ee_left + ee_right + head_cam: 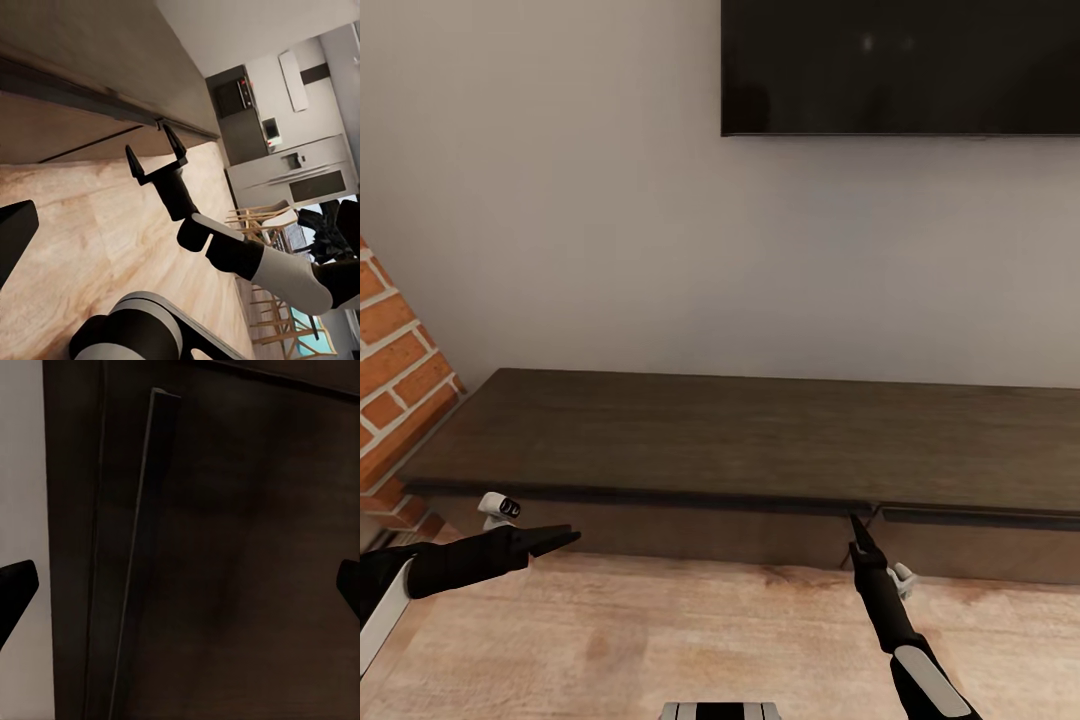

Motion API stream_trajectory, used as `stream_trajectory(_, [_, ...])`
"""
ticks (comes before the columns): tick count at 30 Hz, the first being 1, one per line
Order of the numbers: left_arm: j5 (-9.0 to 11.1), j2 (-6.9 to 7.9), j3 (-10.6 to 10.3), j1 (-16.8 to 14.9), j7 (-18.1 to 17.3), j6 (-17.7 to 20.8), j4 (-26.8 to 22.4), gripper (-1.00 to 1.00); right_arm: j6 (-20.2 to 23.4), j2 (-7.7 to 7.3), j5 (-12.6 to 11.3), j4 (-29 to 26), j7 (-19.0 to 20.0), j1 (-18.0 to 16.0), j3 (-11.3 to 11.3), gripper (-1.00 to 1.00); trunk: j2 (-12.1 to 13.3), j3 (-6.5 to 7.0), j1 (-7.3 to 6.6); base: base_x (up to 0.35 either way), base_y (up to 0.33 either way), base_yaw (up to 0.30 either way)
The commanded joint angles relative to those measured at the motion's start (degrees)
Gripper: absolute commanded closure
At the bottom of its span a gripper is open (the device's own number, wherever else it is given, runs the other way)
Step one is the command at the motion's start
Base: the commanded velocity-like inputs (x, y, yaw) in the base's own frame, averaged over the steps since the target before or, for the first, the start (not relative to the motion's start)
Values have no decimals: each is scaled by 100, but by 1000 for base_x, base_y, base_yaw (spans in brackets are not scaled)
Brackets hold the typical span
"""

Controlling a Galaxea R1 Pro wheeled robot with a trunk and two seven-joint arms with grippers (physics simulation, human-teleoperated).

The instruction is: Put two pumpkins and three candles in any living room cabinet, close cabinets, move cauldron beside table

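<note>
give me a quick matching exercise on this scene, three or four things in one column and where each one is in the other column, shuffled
Things:
1. television
2. cabinet
3. brick wall
4. right gripper

Places:
A. at the left end of the console
B. mounted on the pale wall, upper right in the head view
C. fingers spread, tips at the seam between two drawer fronts
D. low along the wall, below the screen

Pairs: 1-B, 2-D, 3-A, 4-C
</note>
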Motion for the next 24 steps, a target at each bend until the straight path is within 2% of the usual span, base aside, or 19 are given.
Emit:
stream_trajectory(1, [15, 1, -1, -2, -9, 59, 0, -100, -46, -9, -52, 3, 15, -4, 48, -100, -2, -4, -1, 3, 0, 0])
stream_trajectory(24, [-27, -6, -1, -2, -6, 55, -2, -100, -44, -9, -45, 3, 16, -4, 73, -100, -2, -4, -1, 53, 30, 0])
